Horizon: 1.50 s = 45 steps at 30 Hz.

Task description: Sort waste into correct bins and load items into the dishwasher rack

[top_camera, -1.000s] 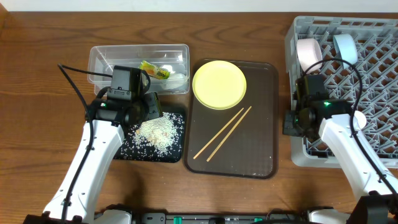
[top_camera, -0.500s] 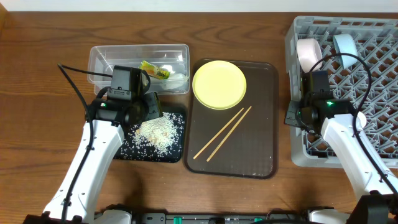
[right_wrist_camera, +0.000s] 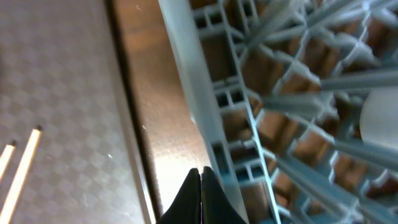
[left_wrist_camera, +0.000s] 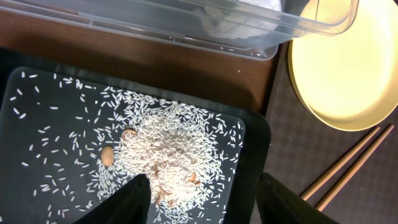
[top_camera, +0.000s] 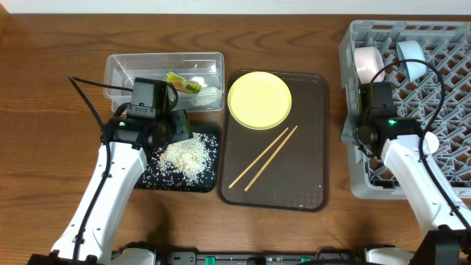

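Overhead, the right gripper is seen at the left wall of the dishwasher rack. In its wrist view the fingers are pressed together with nothing between them, the tips low beside the grey wall (whether they actually touch it cannot be told). A white-pink bowl and a light blue bowl are stood on edge at the rack's far side, and a small white cup sits in the lattice beside the right arm. The pale yellow plate and the two chopsticks lie on the brown serving tray, apart from the rack, so loading is judged unfinished. The left gripper hangs spread and empty over the rice grains heaped in the black tray, and the snack wrapper lies in the clear tub just beyond. The step in hand is judged to be a nudge of the rack with closed tips. For that, contact should be kept low and near the middle of the wall, so that the crate is slid straight rather than turned. It should also be made slowly, so that the bowls on edge are not tipped. Before the plate is approached the fingers must be opened, and the rim nearest the rack is best taken, since a plate lying flat offers little else to pinch.
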Each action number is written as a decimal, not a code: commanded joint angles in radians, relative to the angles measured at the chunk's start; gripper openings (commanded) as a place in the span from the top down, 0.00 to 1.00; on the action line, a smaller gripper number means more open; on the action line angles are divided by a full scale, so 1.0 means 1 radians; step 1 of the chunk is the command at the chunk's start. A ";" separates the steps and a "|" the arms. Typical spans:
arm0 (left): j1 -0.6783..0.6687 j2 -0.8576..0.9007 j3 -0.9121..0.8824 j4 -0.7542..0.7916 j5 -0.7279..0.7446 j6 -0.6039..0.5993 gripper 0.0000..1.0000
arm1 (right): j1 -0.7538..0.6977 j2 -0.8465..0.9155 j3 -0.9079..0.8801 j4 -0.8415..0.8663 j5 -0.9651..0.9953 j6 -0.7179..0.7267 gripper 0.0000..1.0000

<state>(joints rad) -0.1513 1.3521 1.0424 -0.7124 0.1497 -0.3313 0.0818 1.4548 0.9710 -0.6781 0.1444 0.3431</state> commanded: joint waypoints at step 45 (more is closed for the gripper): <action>0.004 -0.013 0.004 -0.002 -0.012 0.020 0.43 | 0.135 0.004 -0.276 0.103 -0.055 -0.040 0.98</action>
<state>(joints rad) -0.1513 1.3521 1.0424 -0.7120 0.1497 -0.3309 0.2169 1.4559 0.7033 -0.5995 0.0185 0.2611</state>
